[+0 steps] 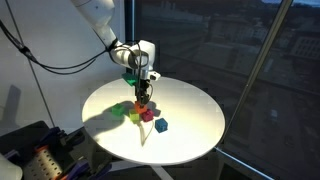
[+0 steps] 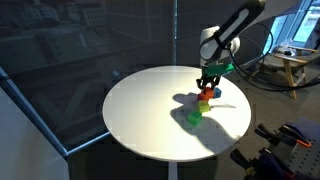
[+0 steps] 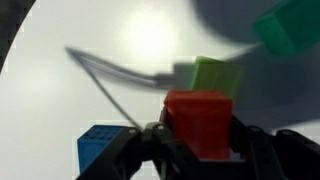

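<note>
Slippage is my worry here: my pincer (image 1: 144, 93) grips the red block (image 3: 198, 118) low over the counter (image 1: 190, 110), so a loose hold could tumble it into the green block (image 3: 216, 74) and blue block (image 3: 97, 150) nearby.

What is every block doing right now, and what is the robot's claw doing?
gripper: shut on the red block, fingers against its two sides.
red block: gripped, sitting level between the fingers.
blue block: lying free on the table, untouched.
light green block: on the table behind the red one, untouched.
dark green block: blurred, off to the side, untouched.
</note>
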{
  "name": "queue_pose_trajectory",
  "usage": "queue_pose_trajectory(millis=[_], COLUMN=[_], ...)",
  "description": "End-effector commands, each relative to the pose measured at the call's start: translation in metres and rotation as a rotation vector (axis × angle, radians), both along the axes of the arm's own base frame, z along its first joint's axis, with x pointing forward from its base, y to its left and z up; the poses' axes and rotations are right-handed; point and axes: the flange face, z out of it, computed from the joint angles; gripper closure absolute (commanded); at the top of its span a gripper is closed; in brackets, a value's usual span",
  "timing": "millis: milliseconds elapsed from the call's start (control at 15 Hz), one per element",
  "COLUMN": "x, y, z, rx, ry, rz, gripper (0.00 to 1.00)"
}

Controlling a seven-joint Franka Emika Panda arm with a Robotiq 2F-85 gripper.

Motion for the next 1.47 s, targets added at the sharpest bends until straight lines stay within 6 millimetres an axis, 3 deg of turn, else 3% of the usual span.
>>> queue_pose_trajectory(millis=[0,533,1400], x=[0.01,0.021,0.022], y=[-0.002,-0.002,-0.001], z=[0.002,-0.003,-0.008], rx=[0.016,0.01,0.01], ry=[0.008,0.009,0.02], rz=[0.001,-0.001,0.005], gripper=[0.75,0.75,0.75])
